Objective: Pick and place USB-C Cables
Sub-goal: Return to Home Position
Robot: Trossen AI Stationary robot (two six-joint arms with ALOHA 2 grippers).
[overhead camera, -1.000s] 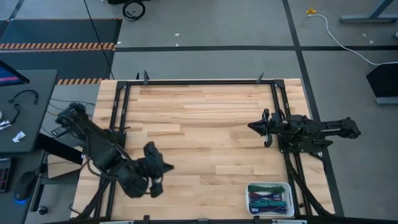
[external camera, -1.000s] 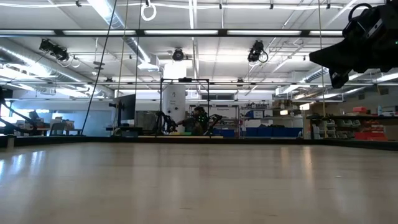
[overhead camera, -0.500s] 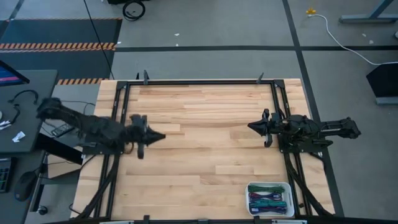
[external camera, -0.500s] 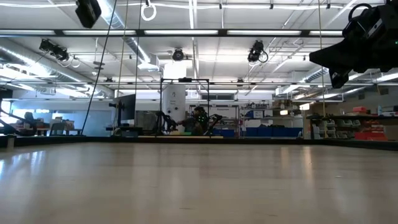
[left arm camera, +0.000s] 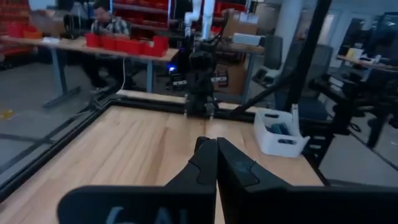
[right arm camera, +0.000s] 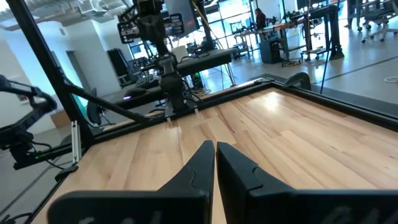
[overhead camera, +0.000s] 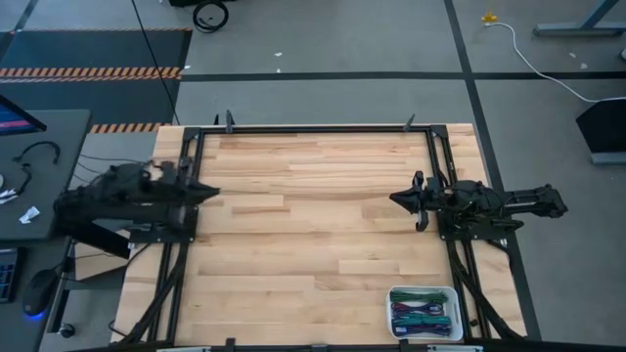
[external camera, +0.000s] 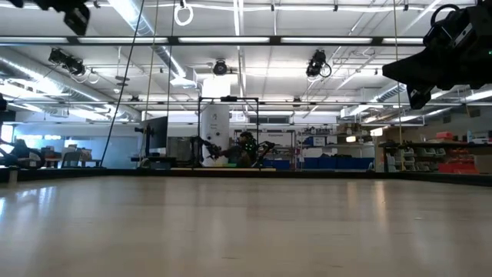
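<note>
To finish homing well, I should settle my left claw (left arm camera: 209, 142), shut tight and empty, level at the desk's (overhead camera: 313, 230) left edge, opposite my right claw (overhead camera: 397, 199), likewise shut and empty, with the USB-C cables (overhead camera: 423, 318) undisturbed in the white bin (overhead camera: 424, 289) beside my right arm.

Big open robotics lab hall. Bare silver ceiling ducts (external camera: 27, 68), long white strip lights (external camera: 223, 40) overhead. Red plastic bins (left arm camera: 124, 43) on a workbench (left arm camera: 50, 42), orange-black hazard striping (overhead camera: 88, 71) on grey concrete floor (overhead camera: 323, 98).
</note>
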